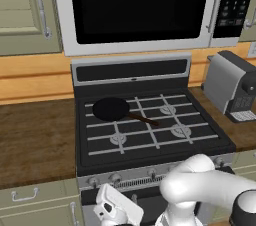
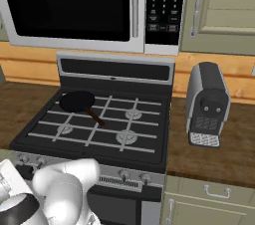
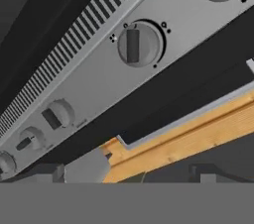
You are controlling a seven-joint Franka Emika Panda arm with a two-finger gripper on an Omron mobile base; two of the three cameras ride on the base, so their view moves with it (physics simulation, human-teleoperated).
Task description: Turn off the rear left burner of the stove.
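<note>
**A:** Where's the rear left burner?

**B:** It's at the back left of the stove (image 1: 135, 72), under the black frying pan (image 1: 111, 108), so the disc itself is hidden. The pan's handle points toward the middle of the cooktop. The other three burners are bare.

**A:** So the hand doesn't go there at all?

**B:** I'd say not. The move depends on the knob strip (image 1: 131, 176) along the stove's front edge, well forward of the burner and lower. The hand (image 1: 117, 207) hangs below that strip, in front of the oven door and left of the stove's middle.

**A:** How does the strip sit from the hand?

**B:** In the hand view it runs slantwise from lower left to upper right. The nearest knob (image 3: 140, 44) lies ahead of the fingertips (image 3: 49, 173), and its grip bar crosses the strip's line at an angle. There are three smaller knobs (image 3: 58, 114) down to the lower left and one more at the upper right. I can't tell from here which one governs the rear left burner.

**A:** What's the hand's state?

**B:** It's spread, with the tips wide apart and nothing between them.

**A:** Is anything in the way?

**B:** Nothing sits between the hand and the strip. The coffee machine (image 1: 232, 87) stands on the desk (image 1: 35, 140) to the stove's right, well apart. The microwave (image 1: 140, 5) hangs above.
</note>
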